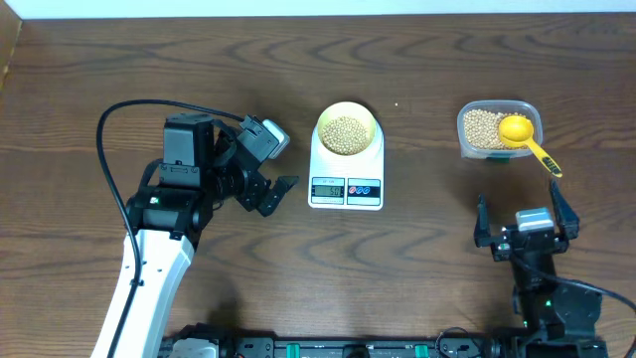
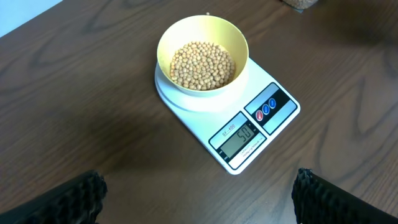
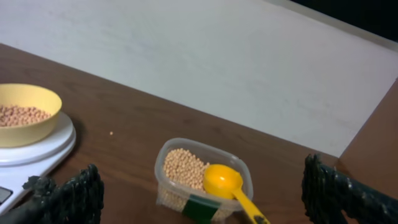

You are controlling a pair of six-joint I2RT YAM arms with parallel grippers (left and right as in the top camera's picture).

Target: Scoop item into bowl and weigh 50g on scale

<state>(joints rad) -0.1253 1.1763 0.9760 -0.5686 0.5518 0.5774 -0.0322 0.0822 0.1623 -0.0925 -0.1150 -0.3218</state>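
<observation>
The pale-yellow bowl point(image 1: 346, 111) stands on the white scale point(image 1: 346, 179) at the table's middle, holding tan beans point(image 1: 345, 134). In the left wrist view the bowl point(image 2: 203, 25) of beans point(image 2: 203, 64) sits on the scale point(image 2: 273, 121), whose display reads 50. My left gripper point(image 1: 276, 195) is open just left of the scale, nothing between its fingers point(image 2: 68, 199). My right gripper point(image 1: 526, 211) is open near the front right, below the tub, and empty. The right wrist view shows the bowl point(image 3: 25, 127) on the scale point(image 3: 37, 152) at far left.
A clear plastic tub point(image 1: 497, 127) of more beans point(image 3: 183, 168) stands at the back right. A bright yellow scoop point(image 1: 522, 134) lies in it, handle pointing front right over the rim. A black cable point(image 1: 104, 139) loops behind the left arm.
</observation>
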